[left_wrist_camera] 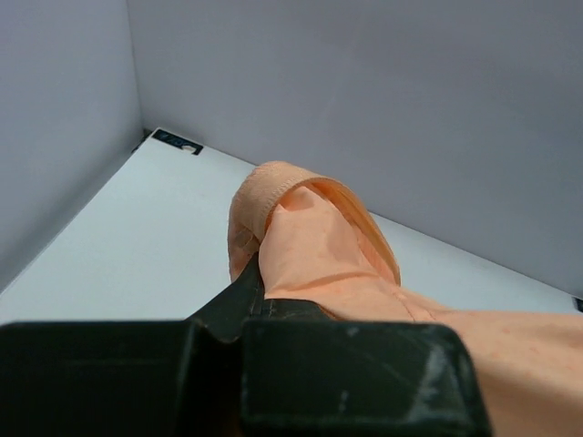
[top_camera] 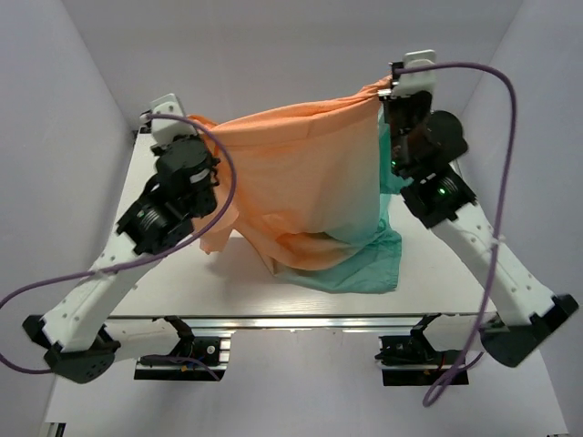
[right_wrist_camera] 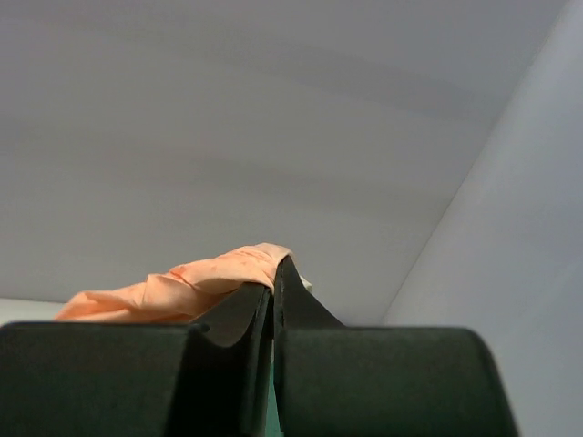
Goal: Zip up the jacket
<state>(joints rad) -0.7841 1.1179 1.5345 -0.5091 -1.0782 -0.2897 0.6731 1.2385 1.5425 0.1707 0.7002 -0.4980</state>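
Left claw (top_camera: 185,125) and right claw (top_camera: 393,92) stretch jacket (top_camera: 301,173) crosswise.

Nothing readable is showing in any of the three views: no words, brand marks, numbers or signs. A small black tag (left_wrist_camera: 178,141) is sitting at the far corner of the tabletop (left_wrist_camera: 137,246), well beyond the left fingers (left_wrist_camera: 232,305) and off to their left. Its pale marks are coming out too small to make out. The jacket (top_camera: 310,182) is showing plain fabric, with no print or label that can be read.
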